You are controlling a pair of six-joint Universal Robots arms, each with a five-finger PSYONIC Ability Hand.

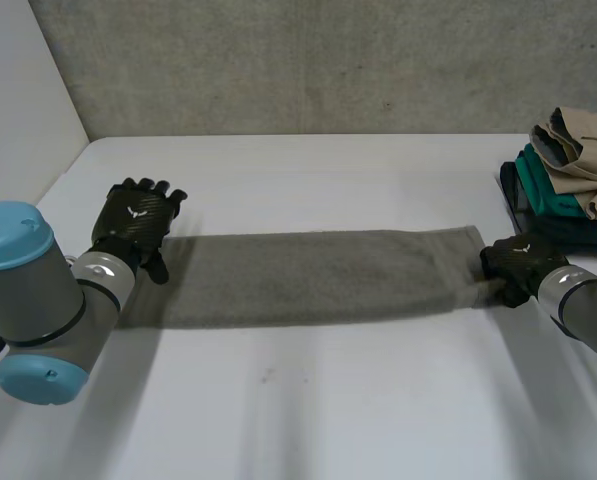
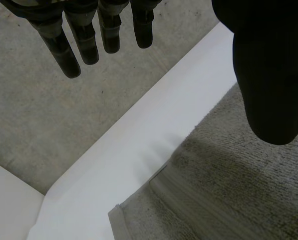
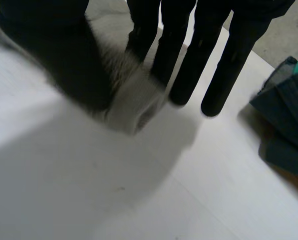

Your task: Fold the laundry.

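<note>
A long grey towel [image 1: 308,275] lies stretched flat across the white table [image 1: 308,410], running from one hand to the other. My left hand [image 1: 136,222] hovers at the towel's left end, open, with straight fingers [image 2: 64,47] past the edge and its thumb above the cloth [image 2: 228,200]; it holds nothing. My right hand [image 1: 518,262] is at the towel's right end near the front corner. There the bunched towel end [image 3: 134,102] sits pinched between the thumb [image 3: 64,65] and the fingers [image 3: 188,60].
A stack of folded clothes [image 1: 568,185], teal and dark blue with a beige piece on top, stands at the table's right edge just behind my right hand, and its teal side [image 3: 283,125] lies beyond the fingertips. A grey wall runs along the back.
</note>
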